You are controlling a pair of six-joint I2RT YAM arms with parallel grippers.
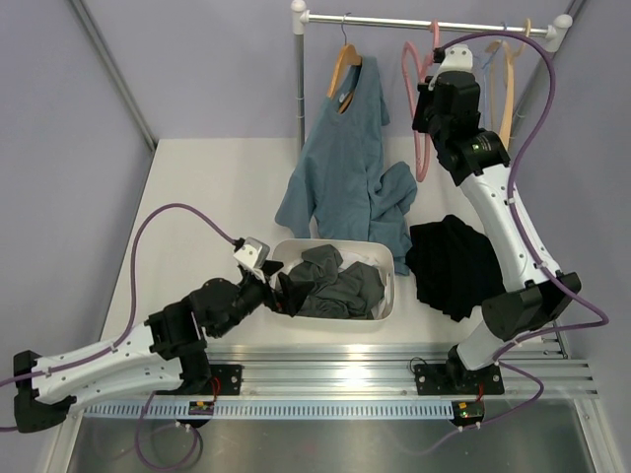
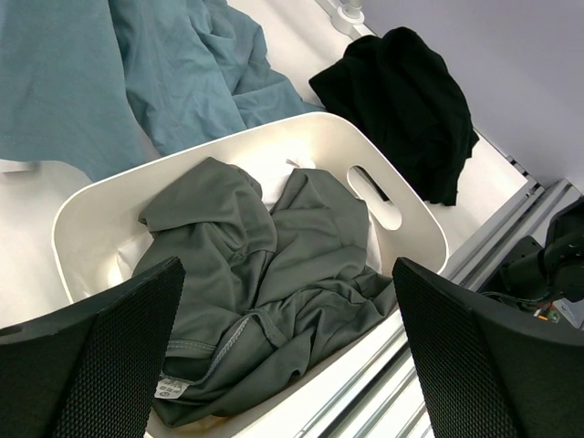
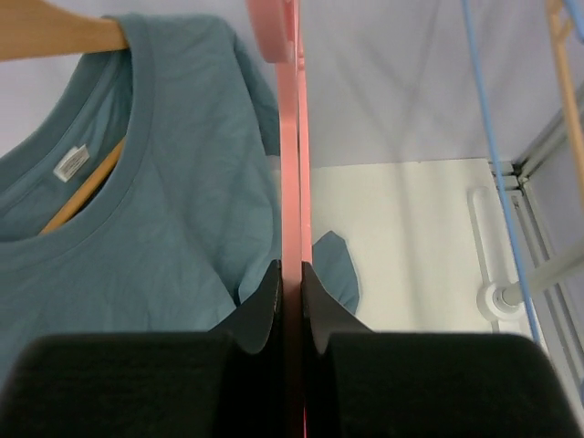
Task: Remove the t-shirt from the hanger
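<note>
Right wrist shows fingers [image 3: 262, 308] clamped on the hanger [image 3: 290, 182], long axis vertical.

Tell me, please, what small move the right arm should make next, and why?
Probably open the right fingers and let go of the pink hanger. They are shut on its thin arm, its hook seems to sit on the rail, and the black t-shirt already lies on the table, off the hanger.
</note>
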